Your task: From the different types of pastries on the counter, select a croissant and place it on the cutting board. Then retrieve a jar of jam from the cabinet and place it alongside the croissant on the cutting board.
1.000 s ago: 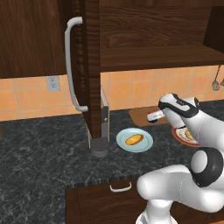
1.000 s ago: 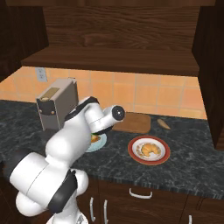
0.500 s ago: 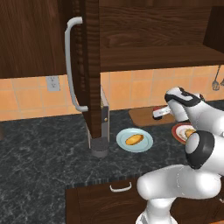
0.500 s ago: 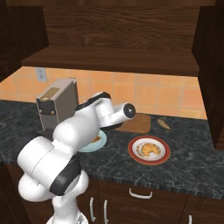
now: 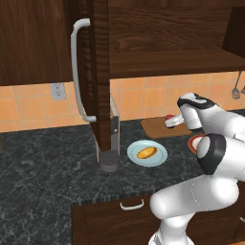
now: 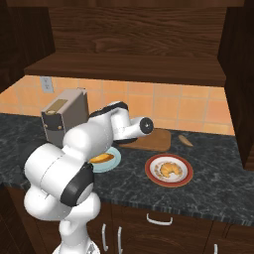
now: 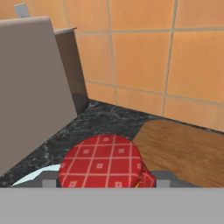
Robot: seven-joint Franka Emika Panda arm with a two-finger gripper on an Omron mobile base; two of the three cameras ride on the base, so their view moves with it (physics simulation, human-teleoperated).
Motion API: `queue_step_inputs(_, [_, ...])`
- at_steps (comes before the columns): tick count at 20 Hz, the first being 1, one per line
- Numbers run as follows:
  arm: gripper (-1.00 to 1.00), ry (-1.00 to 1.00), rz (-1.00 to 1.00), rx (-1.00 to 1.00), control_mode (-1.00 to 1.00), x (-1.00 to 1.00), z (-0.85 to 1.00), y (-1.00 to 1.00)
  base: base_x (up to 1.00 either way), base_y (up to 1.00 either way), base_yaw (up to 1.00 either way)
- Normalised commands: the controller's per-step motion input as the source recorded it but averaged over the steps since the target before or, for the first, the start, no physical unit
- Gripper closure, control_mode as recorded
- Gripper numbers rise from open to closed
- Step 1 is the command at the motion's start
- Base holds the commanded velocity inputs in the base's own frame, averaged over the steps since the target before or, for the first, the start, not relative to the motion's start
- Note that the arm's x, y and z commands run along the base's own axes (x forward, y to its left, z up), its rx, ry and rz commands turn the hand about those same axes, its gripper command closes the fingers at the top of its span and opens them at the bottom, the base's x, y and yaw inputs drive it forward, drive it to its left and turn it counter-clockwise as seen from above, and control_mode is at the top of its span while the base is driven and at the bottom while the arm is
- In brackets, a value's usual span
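Coffee machine bulk stands close on the hand's left, the gripper point(image 7: 105, 183) is clamped on the jar of jam point(image 7: 103, 162), and the cutting board point(image 7: 188, 151) lies ahead-right, so carry the jar level, rightward, and seat it flat before releasing.

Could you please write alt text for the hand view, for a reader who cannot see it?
A jar of jam with a red checked top sits close at the bottom of the view, between the tool's tips, which barely show. Beyond it on the dark marbled counter lies the bare wooden cutting board, with a grey coffee machine at left and an orange tiled wall behind.
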Motion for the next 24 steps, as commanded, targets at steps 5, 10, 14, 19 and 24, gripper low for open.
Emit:
queue_step_inputs(5, [1.0,0.0,0.0,0.0,-1.0,0.2,-0.14,0.16,0.0,0.0,0.0])
queue_step_inputs(10, [1.0,-0.01,0.0,0.0,-1.0,0.37,-0.37,0.22,0.0,0.0,0.0])
queue_step_inputs(14, [1.0,-0.08,0.0,0.0,-1.0,0.33,-0.54,0.0,0.0,0.0,0.0])
queue_step_inputs(19, [1.0,-0.13,0.0,-0.02,-1.0,0.39,-0.44,0.0,0.0,0.0,0.0])
queue_step_inputs(24, [1.0,0.02,0.0,-0.01,-1.0,0.18,-0.03,0.0,0.0,0.0,0.0])
